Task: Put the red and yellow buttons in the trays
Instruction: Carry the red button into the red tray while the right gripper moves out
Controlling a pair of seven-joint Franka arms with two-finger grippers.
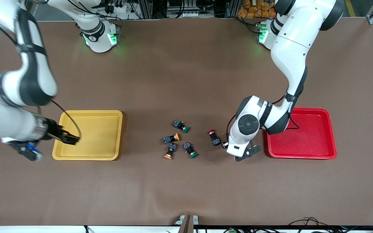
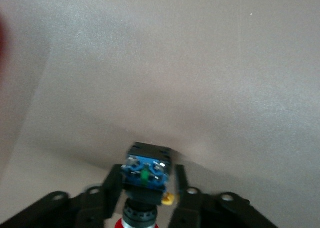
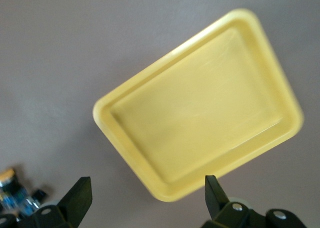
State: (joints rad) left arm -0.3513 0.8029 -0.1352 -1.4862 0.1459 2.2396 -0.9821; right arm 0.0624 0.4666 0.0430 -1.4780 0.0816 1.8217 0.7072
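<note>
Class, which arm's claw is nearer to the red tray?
Left. The left claw, closing on a red button, sits just beside the red tray; the open right claw hovers over the yellow tray.

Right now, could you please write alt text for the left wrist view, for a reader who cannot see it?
The left hand is closing on a push-button switch, its black fingers on both sides of the black-and-blue body, with a red cap just showing at the picture's edge. Around it lies only the plain brown table.
</note>
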